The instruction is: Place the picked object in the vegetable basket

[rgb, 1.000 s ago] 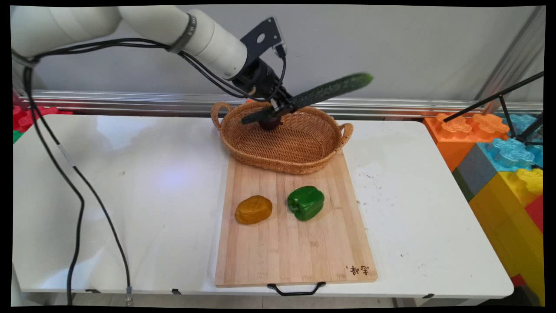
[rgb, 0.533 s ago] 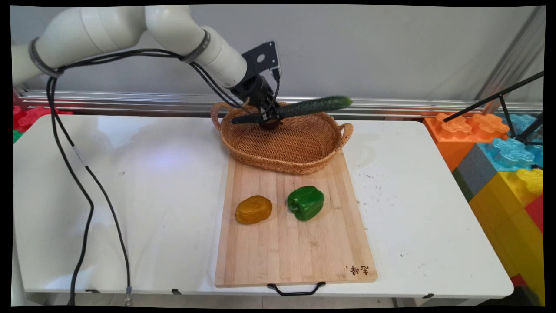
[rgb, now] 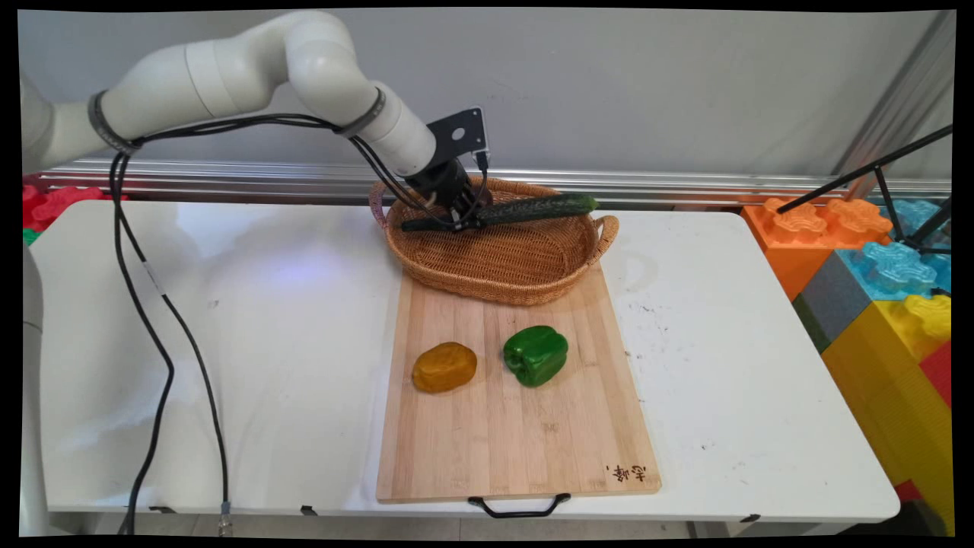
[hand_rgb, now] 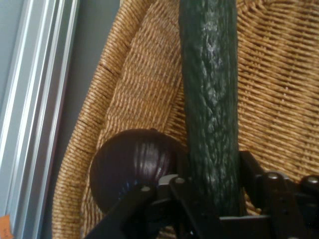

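Figure: a white table (rgb: 266,320) carrying, at its near edge, a rectangular pale bamboo cutting board (rgb: 517,426) with a black wire handle (rgb: 519,507); this board serves as the landmark. On the board's middle lie a rounded orange-yellow pepper-like vegetable (rgb: 444,367) and, just beside it to the right, a glossy green bell pepper (rgb: 536,355), the two apart. At the board's far end stands an oval woven wicker basket (rgb: 498,285) with looped side handles, its near rim overlapping the board. Over the basket's far half the black two-finger gripper (rgb: 466,219) is clenched on a long dark green, finely ridged cucumber (rgb: 533,209), which lies nearly level at about rim height, crossing the basket from left to right with its right tip close to the right-hand rim. In the hand view the cucumber (hand_rgb: 209,109) runs straight up between the fingers (hand_rgb: 251,172), gripped well toward one end, so the longer part projects unsupported. A dark purple round onion-like object (hand_rgb: 132,167) rests on the basket floor (hand_rgb: 279,89) beside the gripper (hand_rgb: 214,199), close against the cucumber; contact cannot be determined. Judged from its appearance, the cucumber is stiff, moderately light and somewhat slippery, prone to pivoting in an off-centre grip; a hold nearer mid-length would balance better. Beyond the basket run a metal rail (rgb: 685,186) and a grey wall.
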Robot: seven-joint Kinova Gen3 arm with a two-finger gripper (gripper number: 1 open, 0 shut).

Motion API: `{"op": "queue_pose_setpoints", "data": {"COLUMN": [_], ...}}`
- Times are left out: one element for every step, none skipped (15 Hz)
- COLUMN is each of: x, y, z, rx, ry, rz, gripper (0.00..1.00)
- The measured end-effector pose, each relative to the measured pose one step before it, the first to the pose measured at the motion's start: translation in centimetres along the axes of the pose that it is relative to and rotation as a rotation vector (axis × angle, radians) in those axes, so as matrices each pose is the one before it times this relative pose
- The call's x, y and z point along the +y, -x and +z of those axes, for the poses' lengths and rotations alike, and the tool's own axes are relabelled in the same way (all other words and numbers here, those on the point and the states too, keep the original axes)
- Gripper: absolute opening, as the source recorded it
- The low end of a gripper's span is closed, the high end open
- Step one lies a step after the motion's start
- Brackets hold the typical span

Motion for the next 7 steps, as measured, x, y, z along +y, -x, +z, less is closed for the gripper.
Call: {"op": "queue_pose_setpoints", "data": {"x": [-0.003, 0.056, 0.043, 0.059, 0.072, 0.111, 0.15], "y": [-0.023, -0.039, -0.017, -0.088, -0.108, -0.161, -0.175], "z": [0.265, 0.387, 0.242, 0.249, 0.094, 0.031, -0.086], "rx": [0.00233, 0.0065, 0.0062, 0.00776, 0.0073, 0.00877, 0.00871], "ry": [0.00009, 0.00137, 0.00013, 0.00038, 0.00069, 0.00117, 0.00122], "rz": [-0.00358, -0.00793, -0.009, -0.01054, -0.00991, -0.01189, -0.01283], "gripper": [0.0, 1.0, 1.0, 1.0, 1.0, 1.0, 1.0]}}
